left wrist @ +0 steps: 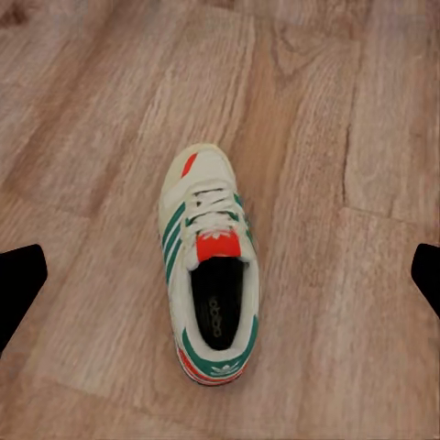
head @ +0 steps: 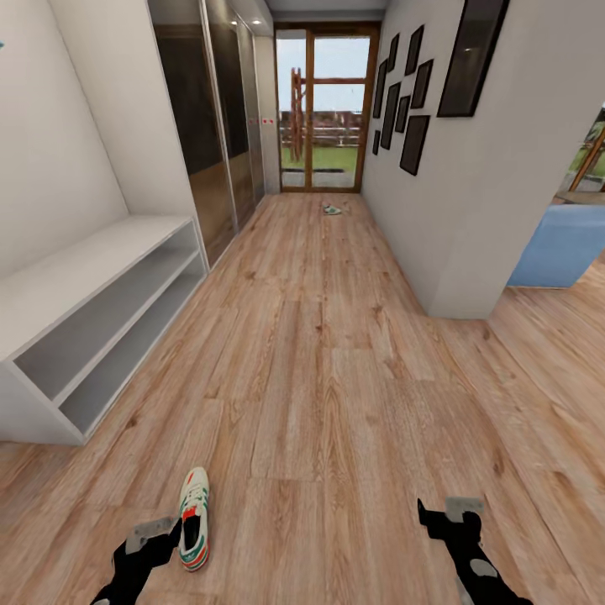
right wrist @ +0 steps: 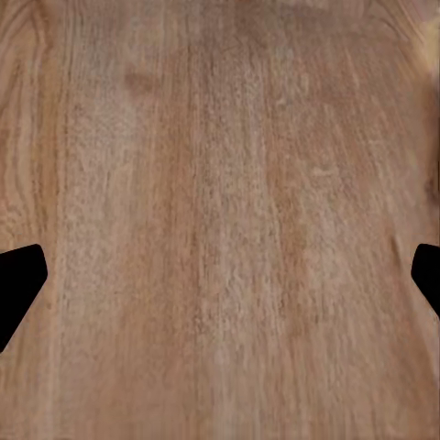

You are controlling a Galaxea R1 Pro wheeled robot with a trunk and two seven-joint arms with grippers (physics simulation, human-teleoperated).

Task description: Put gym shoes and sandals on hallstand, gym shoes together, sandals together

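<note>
1 shoe (left wrist: 210, 275) lies upright on the floor (head: 336, 378), just beside the left gripper (left wrist: 220, 275), whose fingers are spread wide. Likely light, with a soft upper; grip across the heel collar. Its insole shows an adidas logo. Right gripper (right wrist: 220, 284) likewise spread. Rack (head: 92, 311) stands well apart.

Near gym shoe (head: 194, 518): white upper, green side stripes, red-orange tongue and heel trim, dark inside, white laces. Corridor floor (head: 336, 378): light brown wood planks, visible darker grain; hallstand (head: 92, 311): white-grey top and shelves. Both grippers black with grey parts; wall frames (head: 403, 109) black, sofa (head: 559, 244) light blue.
</note>
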